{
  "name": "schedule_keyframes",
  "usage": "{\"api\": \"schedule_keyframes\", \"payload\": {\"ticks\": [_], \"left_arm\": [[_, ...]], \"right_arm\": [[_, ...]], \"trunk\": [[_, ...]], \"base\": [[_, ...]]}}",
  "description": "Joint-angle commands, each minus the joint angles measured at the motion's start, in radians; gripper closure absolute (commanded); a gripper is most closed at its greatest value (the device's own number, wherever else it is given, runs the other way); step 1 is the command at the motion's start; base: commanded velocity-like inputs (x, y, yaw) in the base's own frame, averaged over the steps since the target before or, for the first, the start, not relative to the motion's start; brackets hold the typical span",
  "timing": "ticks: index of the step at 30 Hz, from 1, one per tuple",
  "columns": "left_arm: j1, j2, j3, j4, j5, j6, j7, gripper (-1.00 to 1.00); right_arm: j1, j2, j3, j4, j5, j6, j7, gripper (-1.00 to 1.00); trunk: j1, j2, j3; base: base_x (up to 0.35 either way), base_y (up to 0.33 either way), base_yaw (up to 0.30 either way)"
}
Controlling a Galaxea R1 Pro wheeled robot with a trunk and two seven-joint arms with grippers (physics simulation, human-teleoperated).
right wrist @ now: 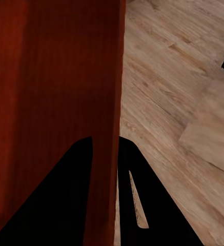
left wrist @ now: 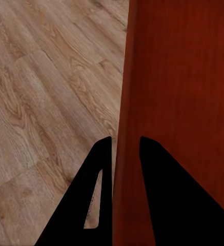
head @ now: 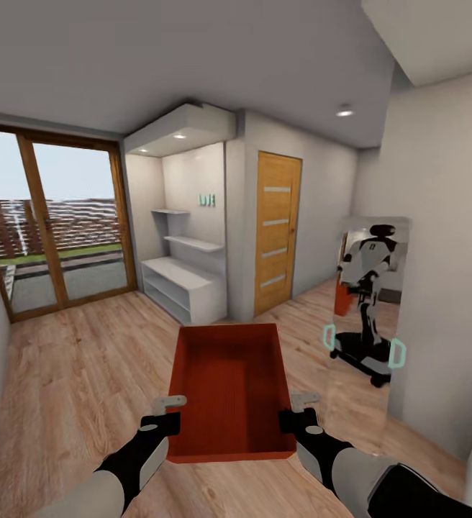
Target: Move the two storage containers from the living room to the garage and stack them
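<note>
One orange-red storage container (head: 229, 388) hangs level in front of me above the light wood-plank floor of the living room. My left gripper (head: 168, 416) is shut on its left wall, and the left wrist view shows that wall (left wrist: 123, 102) pinched between the two black fingers (left wrist: 104, 174). My right gripper (head: 293, 411) is shut on the right wall, which the right wrist view shows as a thin edge (right wrist: 117, 102) between its fingers (right wrist: 83, 174). The container is empty and open at the top.
A wood-framed glass door (head: 56, 230) stands at the left. White shelves (head: 182, 277) fill an alcove ahead, beside a closed wooden door (head: 275, 230). A tall mirror (head: 369, 316) on the right wall reflects me. A passage opens between alcove and mirror.
</note>
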Motion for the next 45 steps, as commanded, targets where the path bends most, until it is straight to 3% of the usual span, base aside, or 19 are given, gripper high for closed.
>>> {"api": "schedule_keyframes", "payload": {"ticks": [1, 16, 45], "left_arm": [[-0.001, 0.0, 0.022, -0.004, 0.01, -0.024, 0.049, 1.0], [-0.001, 0.0, 0.022, -0.006, 0.009, -0.024, 0.049, 1.0], [-0.001, 0.001, 0.022, -0.005, 0.009, -0.024, 0.049, 1.0]], "right_arm": [[0.0, 0.001, -0.032, 0.002, 0.002, -0.003, 0.051, 1.0], [0.0, 0.001, -0.032, 0.002, 0.002, -0.003, 0.051, 1.0], [0.0, 0.001, -0.032, 0.002, 0.002, -0.003, 0.048, 1.0]], "trunk": [[0.001, -0.001, 0.0], [0.001, -0.001, 0.0], [0.001, -0.001, 0.0]], "base": [[0.32, 0.0, 0.266], [0.321, 0.0, 0.241], [0.321, 0.0, 0.005]]}}
